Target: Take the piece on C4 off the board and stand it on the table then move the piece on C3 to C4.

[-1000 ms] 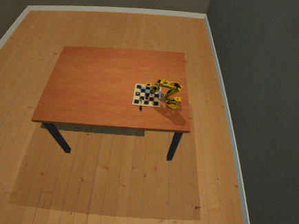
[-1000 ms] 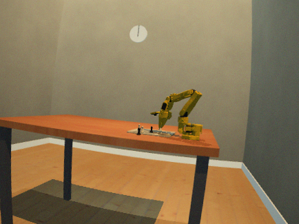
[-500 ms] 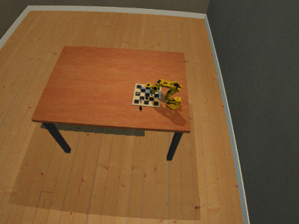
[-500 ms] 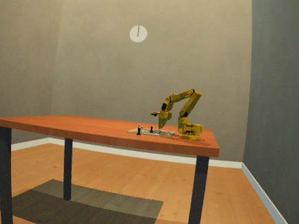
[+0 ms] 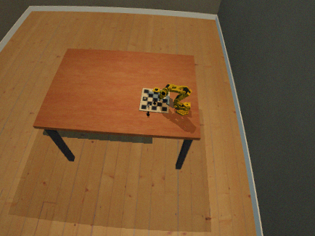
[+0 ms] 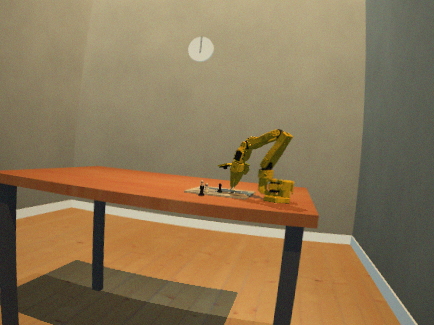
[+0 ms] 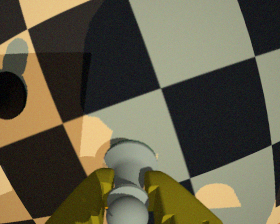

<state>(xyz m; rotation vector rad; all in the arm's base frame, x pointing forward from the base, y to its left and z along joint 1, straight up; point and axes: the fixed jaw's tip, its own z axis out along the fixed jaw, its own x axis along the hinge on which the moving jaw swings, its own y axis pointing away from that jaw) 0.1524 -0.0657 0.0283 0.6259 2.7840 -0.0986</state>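
My gripper [image 7: 128, 187] is shut on a pale grey pawn [image 7: 128, 185], its yellow fingers pinching the neck under the round head. The pawn stands upright, low over the chessboard [image 5: 154, 100], with its base over a light square next to dark ones. I cannot tell whether it touches the board. In the top and exterior views the arm [image 5: 178, 97] bends down over the board's right part [image 6: 233, 183]. A black piece [image 5: 148, 114] stands upright on the table just off the board's near edge. Another black piece [image 5: 154, 102] stands on the board and shows at the left of the wrist view [image 7: 9, 93].
The arm's base [image 6: 275, 189] sits on the table right of the board, near the table's right edge. A small pale piece [image 6: 206, 186] stands at the board's far left.
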